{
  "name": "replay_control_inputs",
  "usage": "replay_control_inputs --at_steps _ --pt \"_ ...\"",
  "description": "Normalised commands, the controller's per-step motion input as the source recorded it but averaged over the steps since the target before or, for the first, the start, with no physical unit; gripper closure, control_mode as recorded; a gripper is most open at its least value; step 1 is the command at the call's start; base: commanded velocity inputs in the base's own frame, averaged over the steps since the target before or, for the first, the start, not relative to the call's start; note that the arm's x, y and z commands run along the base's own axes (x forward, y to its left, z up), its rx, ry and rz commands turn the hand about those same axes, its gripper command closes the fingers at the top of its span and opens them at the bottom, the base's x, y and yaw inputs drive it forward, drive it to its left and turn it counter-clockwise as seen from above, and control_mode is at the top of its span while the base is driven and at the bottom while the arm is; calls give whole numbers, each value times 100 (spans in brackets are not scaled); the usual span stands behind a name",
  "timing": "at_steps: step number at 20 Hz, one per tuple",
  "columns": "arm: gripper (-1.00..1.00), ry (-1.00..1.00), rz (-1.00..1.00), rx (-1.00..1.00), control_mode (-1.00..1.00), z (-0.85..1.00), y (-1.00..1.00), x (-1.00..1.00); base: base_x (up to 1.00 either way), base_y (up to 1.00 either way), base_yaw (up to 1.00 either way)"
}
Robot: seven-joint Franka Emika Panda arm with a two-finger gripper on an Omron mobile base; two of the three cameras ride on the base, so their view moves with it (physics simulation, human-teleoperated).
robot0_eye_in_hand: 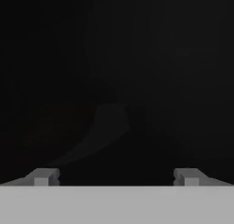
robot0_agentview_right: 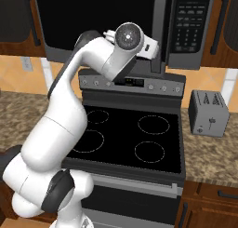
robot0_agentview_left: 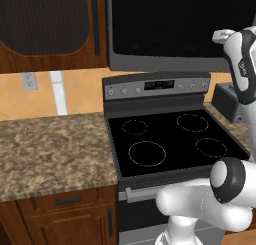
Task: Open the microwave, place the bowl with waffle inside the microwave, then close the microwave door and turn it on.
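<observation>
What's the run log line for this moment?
stage: at microwave door, slightly ajar | gripper: open, empty, by handle | stove: bare | toaster: right counter

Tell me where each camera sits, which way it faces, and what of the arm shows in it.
Left base view: behind the arm's left, facing the stove and microwave door; arm at lower right.
Right base view: behind its right, facing the stove, microwave and toaster; arm from lower left.
Hand view: on the hand, against dark glass; gripper open, fingertips low.
Both base views share stove, microwave and toaster.
</observation>
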Motion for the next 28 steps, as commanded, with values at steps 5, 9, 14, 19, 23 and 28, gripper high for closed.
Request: replay_control_inputs --at_steps 5,9,14,19,23,28 --pt "-100 -15 -3 -3 -100 -15 6 70 0 0 0" --pt "-100 5 0 -5 -100 0 0 78 0 0 0" --pt "-100 12 0 -1 -100 0 -13 69 0 0 0" --pt "-100 0 0 0 -100 0 -8 35 0 0 0" --pt "-100 0 0 0 -100 1 -12 -19 0 0 0" --pt "-100 -1 0 0 -100 0 0 -66 0 0 0"
